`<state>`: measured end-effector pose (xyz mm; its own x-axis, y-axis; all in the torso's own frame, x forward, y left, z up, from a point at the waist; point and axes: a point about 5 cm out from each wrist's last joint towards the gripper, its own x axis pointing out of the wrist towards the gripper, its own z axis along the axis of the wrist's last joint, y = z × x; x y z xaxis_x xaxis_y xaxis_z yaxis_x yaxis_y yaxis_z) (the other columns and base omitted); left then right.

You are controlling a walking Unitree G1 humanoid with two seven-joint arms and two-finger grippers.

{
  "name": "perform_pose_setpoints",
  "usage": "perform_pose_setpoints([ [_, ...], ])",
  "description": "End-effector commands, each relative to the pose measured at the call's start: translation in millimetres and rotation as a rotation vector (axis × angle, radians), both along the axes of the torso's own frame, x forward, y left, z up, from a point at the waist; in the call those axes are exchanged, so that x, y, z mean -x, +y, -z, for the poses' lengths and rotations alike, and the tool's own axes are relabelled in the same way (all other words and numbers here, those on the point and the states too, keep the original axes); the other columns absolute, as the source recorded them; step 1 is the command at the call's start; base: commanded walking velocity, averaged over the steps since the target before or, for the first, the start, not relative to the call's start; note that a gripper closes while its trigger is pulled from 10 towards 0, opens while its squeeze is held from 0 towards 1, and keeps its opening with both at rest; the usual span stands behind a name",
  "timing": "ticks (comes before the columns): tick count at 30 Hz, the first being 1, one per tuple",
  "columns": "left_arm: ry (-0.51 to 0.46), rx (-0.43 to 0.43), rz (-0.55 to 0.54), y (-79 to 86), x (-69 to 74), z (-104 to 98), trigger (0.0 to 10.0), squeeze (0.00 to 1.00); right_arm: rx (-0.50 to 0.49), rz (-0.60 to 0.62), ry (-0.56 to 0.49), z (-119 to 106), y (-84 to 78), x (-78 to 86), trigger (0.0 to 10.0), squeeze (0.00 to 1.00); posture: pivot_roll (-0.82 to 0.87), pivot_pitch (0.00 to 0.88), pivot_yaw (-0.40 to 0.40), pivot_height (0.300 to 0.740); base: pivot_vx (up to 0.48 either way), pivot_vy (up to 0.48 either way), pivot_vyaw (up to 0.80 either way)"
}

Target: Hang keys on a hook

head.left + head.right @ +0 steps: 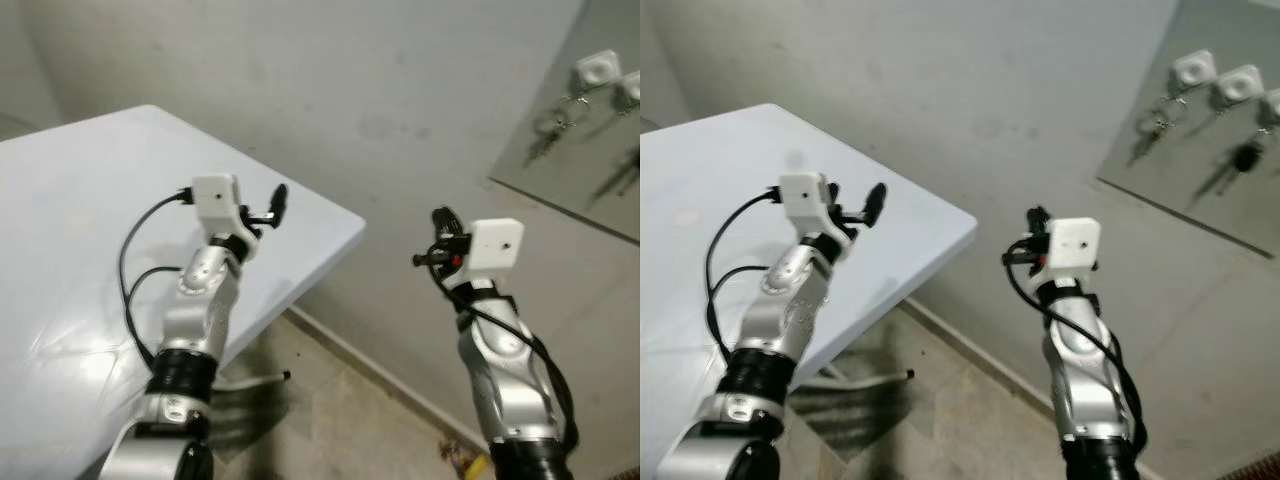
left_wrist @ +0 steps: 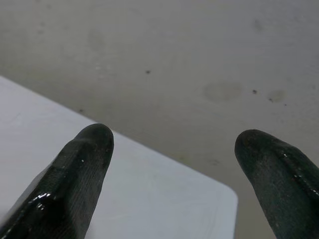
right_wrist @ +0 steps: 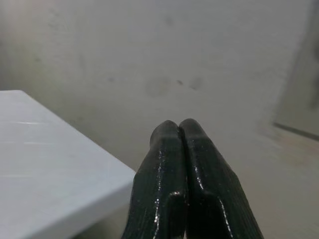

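Both silver arms rise from the lower edge of the head views, closest to the camera. Behind the left arm spreads the biggest thing in sight, the white table (image 1: 70,200), whose corner juts toward a stained grey wall (image 1: 380,90). High on the right, a darker panel (image 1: 1200,190) on that wall carries small white hooks (image 1: 1193,68) in a row.

The left pincer (image 1: 268,212) is raised over the table near its corner, fingers spread wide with nothing between them. The right pincer (image 1: 438,240) is held up in open space past the table's corner, well apart from the panel; its two fingers are pressed flat together, and no key can be seen between them.

Keys (image 1: 1157,118) dangle on a ring from the leftmost hook, with another dark bunch (image 1: 1240,158) further right. So keys appear already hung, and neither pincer carries any.

A key bunch is probably light, hard and loose, its pieces swinging and slippery on smooth fingers. Pinching the ring itself, or a flat key head, seems the surest hold, leaving the ring's loop free to slip over a hook.
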<state>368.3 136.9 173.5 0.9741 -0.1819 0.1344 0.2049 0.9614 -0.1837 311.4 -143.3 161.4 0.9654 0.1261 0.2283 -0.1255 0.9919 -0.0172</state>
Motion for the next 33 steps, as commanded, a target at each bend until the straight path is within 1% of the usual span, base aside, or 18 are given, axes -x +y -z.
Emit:
perform_pose_setpoints([
  [1,0.003,-0.004,0.039,-12.6,-1.1,-2.1,10.0,0.00,0.009,0.026,-0.014,-4.2,-8.1,-0.5,10.0,0.00,-0.01,0.000,-0.036,0.732,0.000,0.000,-0.76],
  [9,0.004,-0.004,0.040,-12.8,-1.2,-2.8,10.0,0.00,0.005,0.037,-0.018,-3.8,-9.1,0.1,10.0,0.00,-0.01,0.000,-0.034,0.732,0.000,0.000,-0.76],
  [10,0.004,-0.003,0.041,-12.8,-1.4,-2.9,10.0,0.00,-0.025,0.042,-0.021,-4.0,-10.0,0.7,10.0,0.00,-0.01,0.000,-0.034,0.732,0.000,0.000,0.00],
  [13,0.005,-0.004,0.039,-12.4,-1.7,-2.8,10.0,0.00,-0.013,0.028,-0.041,-5.3,-9.0,1.8,10.0,0.00,-0.01,0.000,-0.033,0.732,0.000,0.000,0.00],
  [20,0.005,-0.006,0.040,-12.4,-2.4,-3.7,10.0,0.00,-0.023,0.028,-0.044,-5.8,-9.0,2.1,10.0,0.00,-0.01,0.000,-0.031,0.732,0.000,0.000,0.00],
  [22,0.006,-0.007,0.040,-12.4,-2.6,-3.8,10.0,0.00,-0.008,0.030,-0.041,-5.6,-9.3,2.2,10.0,0.00,-0.01,0.000,-0.029,0.732,0.000,0.000,0.00],
  [28,0.007,-0.008,0.040,-12.7,-2.5,-3.6,10.0,0.00,-0.018,0.048,-0.019,-3.5,-12.7,0.8,10.0,0.00,-0.01,0.000,-0.031,0.732,0.000,0.000,0.00],
  [33,0.006,-0.005,0.037,-12.5,-3.1,-4.5,10.0,0.00,-0.023,0.052,-0.009,-3.3,-13.1,-1.0,10.0,0.00,-0.01,0.000,-0.031,0.732,0.000,0.000,-0.73],
])
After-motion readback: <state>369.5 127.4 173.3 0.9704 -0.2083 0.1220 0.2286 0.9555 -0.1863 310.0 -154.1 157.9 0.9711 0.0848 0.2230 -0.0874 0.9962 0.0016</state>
